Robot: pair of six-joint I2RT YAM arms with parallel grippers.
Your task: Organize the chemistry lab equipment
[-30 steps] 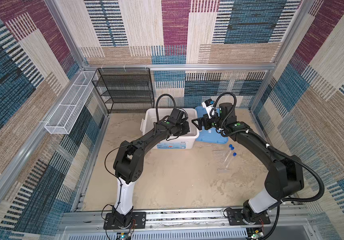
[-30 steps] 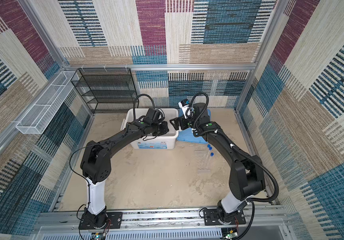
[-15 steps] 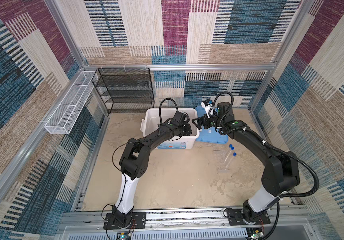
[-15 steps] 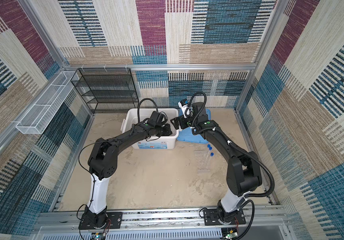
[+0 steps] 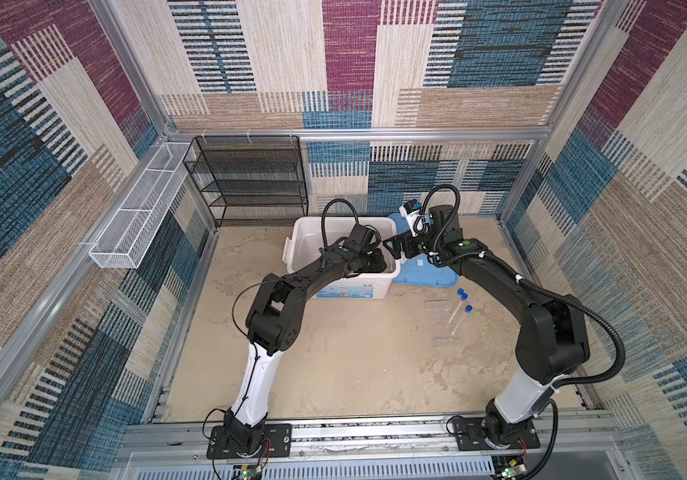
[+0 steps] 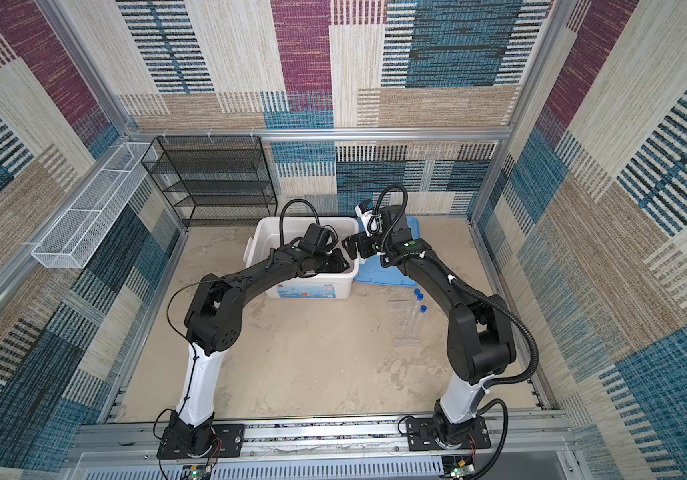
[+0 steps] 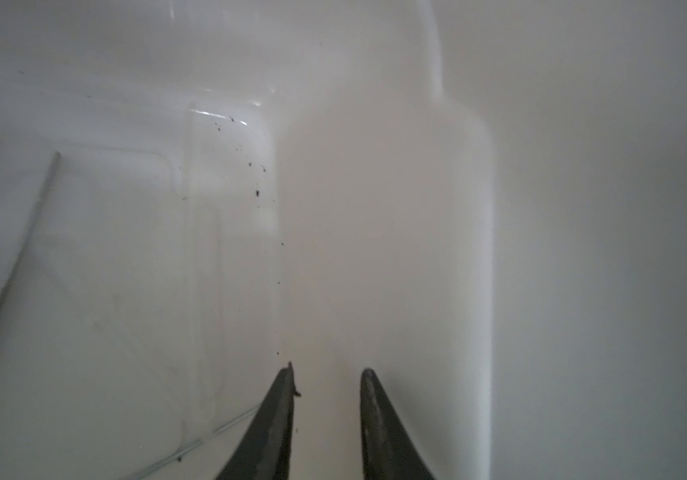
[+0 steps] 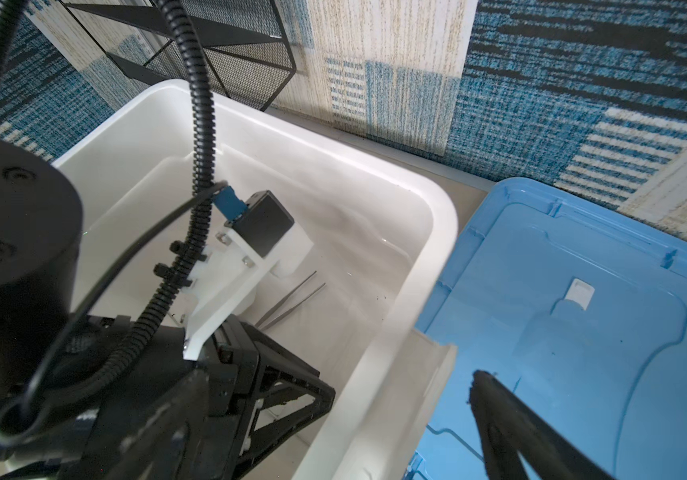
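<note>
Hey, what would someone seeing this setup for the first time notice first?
The left arm and right arm arch in and meet over the white tub at the back of the table, with the left claw down inside it, open. Then the blue lid lying flat right of the tub, and three blue-capped tubes just in front of that lid.

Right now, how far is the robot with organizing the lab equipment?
Looks done: the tweezers lie inside the white tub. In hand: nothing; the left gripper is open and empty in the tub, the right gripper open above its rim. Left: the three blue-capped test tubes lie outside on the table.
</note>
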